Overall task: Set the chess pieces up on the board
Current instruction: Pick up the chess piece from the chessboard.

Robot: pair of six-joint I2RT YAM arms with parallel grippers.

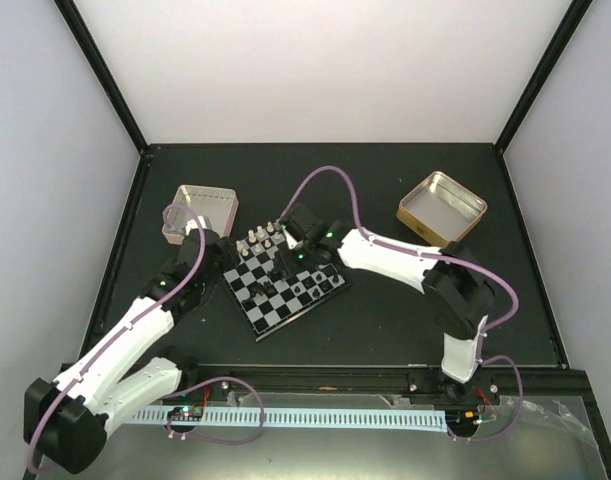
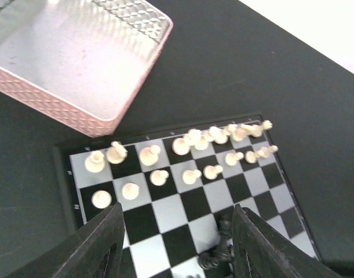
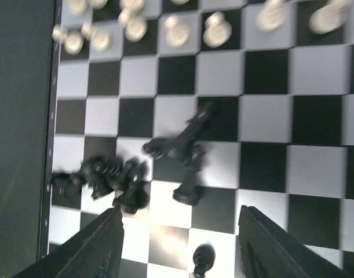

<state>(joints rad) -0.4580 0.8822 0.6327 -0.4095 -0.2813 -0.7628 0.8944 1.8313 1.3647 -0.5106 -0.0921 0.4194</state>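
While you hover over the board (image 1: 270,315), your right gripper (image 3: 179,223) gapes empty; toppled black pieces (image 3: 174,147) lie just above its gap, the longest slanting lower-left to upper-right; the left gripper (image 2: 178,217), also parted, looks farther.

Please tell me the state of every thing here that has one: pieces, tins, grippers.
white pieces: standing in two rows at the far edge of the board.
black pieces: mostly toppled in a heap on the board.
pink tin: open, nothing seen inside.
gold tin: open, nothing seen inside.
left gripper: open, holding nothing.
right gripper: open, holding nothing.
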